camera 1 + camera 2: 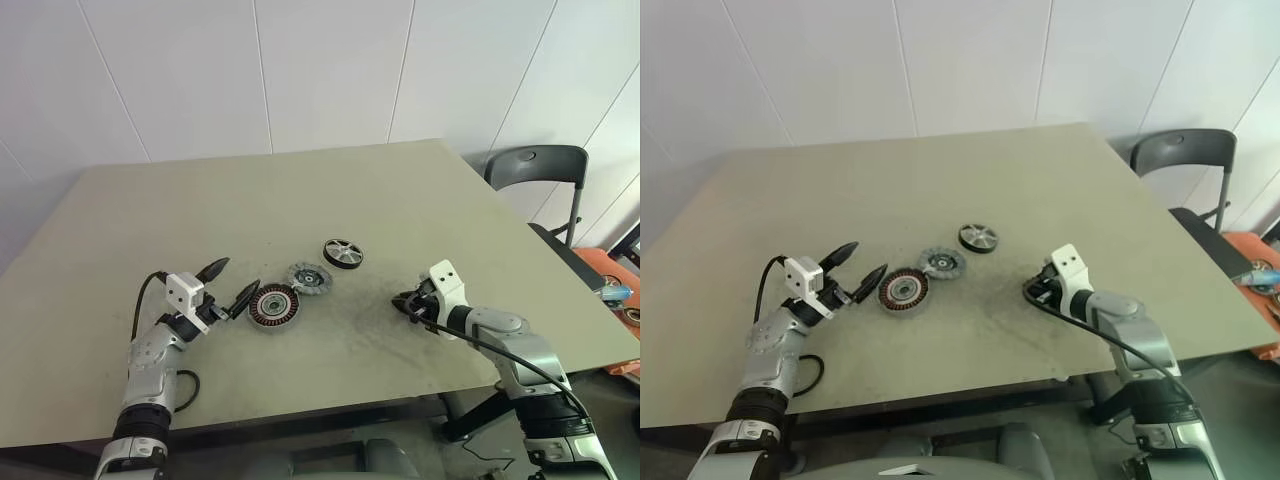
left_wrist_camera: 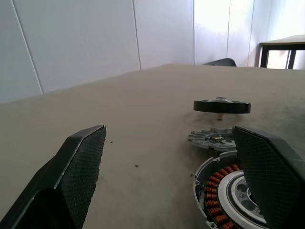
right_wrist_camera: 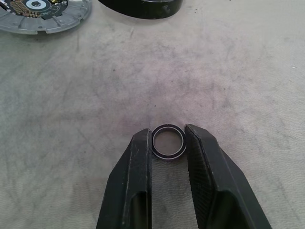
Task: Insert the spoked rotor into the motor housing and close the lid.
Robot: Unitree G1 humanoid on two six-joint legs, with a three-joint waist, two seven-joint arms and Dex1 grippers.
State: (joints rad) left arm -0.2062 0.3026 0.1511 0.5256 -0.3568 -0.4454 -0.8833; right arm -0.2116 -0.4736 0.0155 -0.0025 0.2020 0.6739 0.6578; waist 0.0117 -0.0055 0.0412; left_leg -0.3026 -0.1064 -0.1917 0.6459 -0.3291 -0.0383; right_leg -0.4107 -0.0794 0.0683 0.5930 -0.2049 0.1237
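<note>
1. Centrally on the table, the motor housing, the lid and the spoked rotor lay in a diagonal row, the housing nearest the robot and the rotor farthest.
2. Just beside the housing, the left gripper hung with its fingers spread wide, one fingertip over the coil ring.
3. Well apart from the row, the right gripper rested on the table, its fingers closed against a small black ring.

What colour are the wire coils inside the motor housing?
Copper-red, ringing the inside of the motor housing; clearest in the left wrist view.
</note>
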